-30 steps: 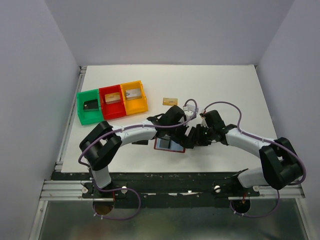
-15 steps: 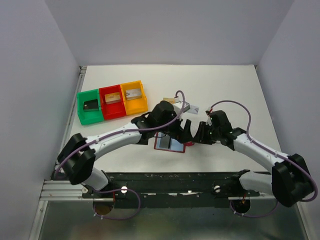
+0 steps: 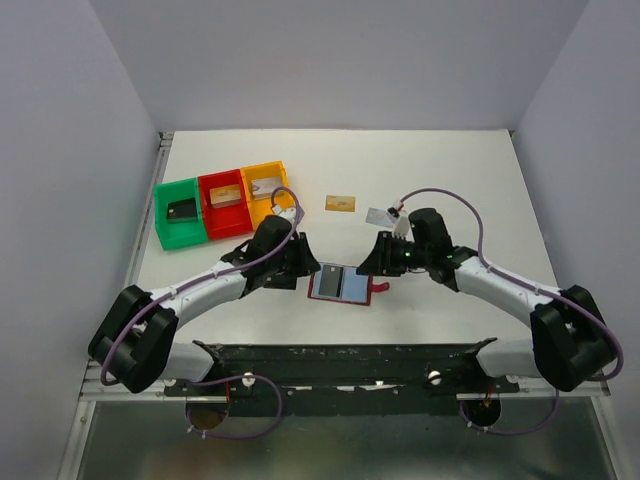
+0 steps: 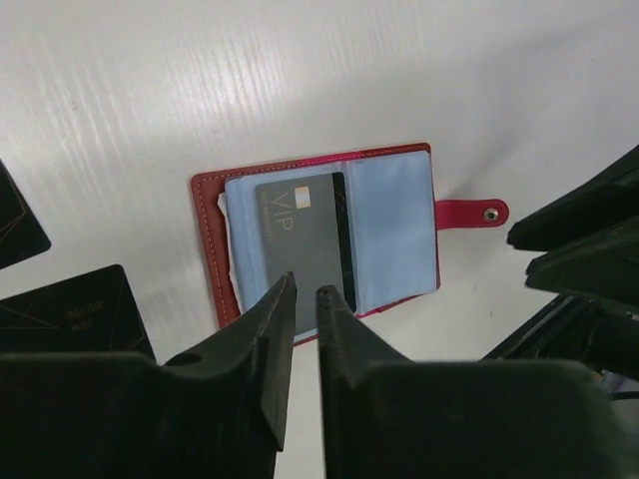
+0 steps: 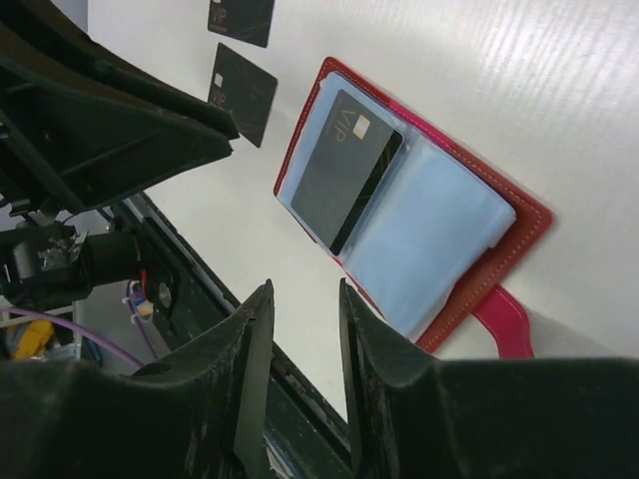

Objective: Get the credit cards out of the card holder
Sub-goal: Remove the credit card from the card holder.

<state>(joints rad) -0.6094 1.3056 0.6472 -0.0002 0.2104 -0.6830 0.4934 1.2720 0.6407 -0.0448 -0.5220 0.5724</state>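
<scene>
A white table (image 3: 450,180) inside pale walls carries the card holder (image 3: 344,284), lying open near its front edge so its blue pockets face up. We see one black card (image 4: 300,239) still tucked in. Our left gripper (image 4: 300,299) hangs over it, nearly closed and empty; our right gripper (image 5: 300,299) waits beside, narrowly parted, holding nothing

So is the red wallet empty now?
No, the open wallet has a black card in its left blue pocket.
</scene>
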